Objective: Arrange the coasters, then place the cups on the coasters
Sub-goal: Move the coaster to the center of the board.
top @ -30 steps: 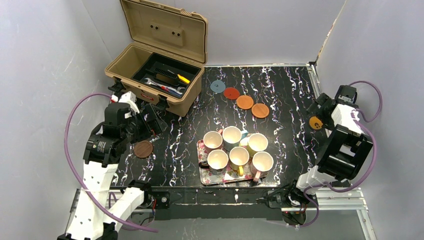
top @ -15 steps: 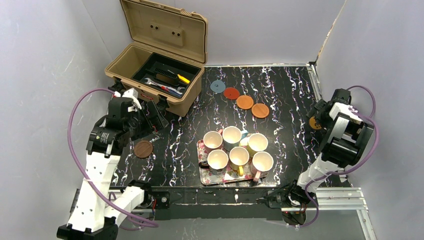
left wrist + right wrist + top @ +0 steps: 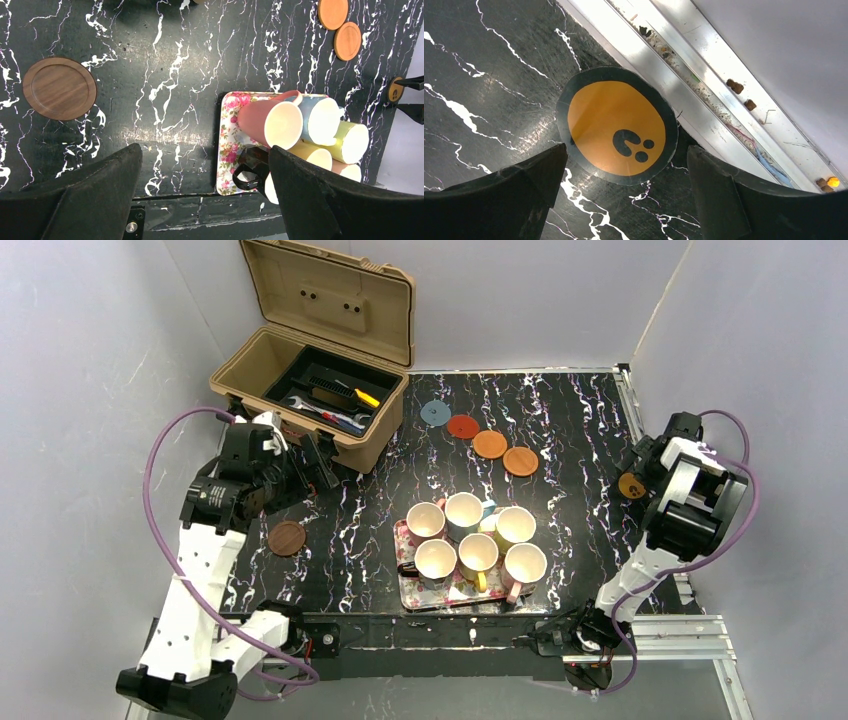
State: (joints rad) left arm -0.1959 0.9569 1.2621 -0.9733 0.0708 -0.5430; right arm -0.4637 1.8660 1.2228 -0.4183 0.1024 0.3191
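Note:
Four coasters lie in a slanting row at the back: blue-grey (image 3: 435,412), red (image 3: 462,426), orange (image 3: 489,444) and brown-orange (image 3: 520,461). A dark brown coaster (image 3: 286,538) (image 3: 59,88) lies alone at the left. My left gripper (image 3: 312,468) (image 3: 204,150) hangs open high above the table, right of that coaster, holding nothing. Several cups (image 3: 465,510) stand packed on a floral tray (image 3: 405,585) (image 3: 227,150). A yellow-orange, black-rimmed coaster (image 3: 630,485) (image 3: 616,125) lies by the right edge. My right gripper (image 3: 640,468) (image 3: 626,150) is open just above it, a finger on each side.
An open tan toolbox (image 3: 310,390) with tools stands at the back left, close behind my left gripper. An aluminium rail (image 3: 684,65) and the grey wall run right beside the yellow-orange coaster. Bare marbled tabletop (image 3: 560,410) lies beyond the coaster row.
The left arm has moved only a little. The right arm has folded in, bringing its gripper nearer the yellow-orange coaster. Both grippers stayed open.

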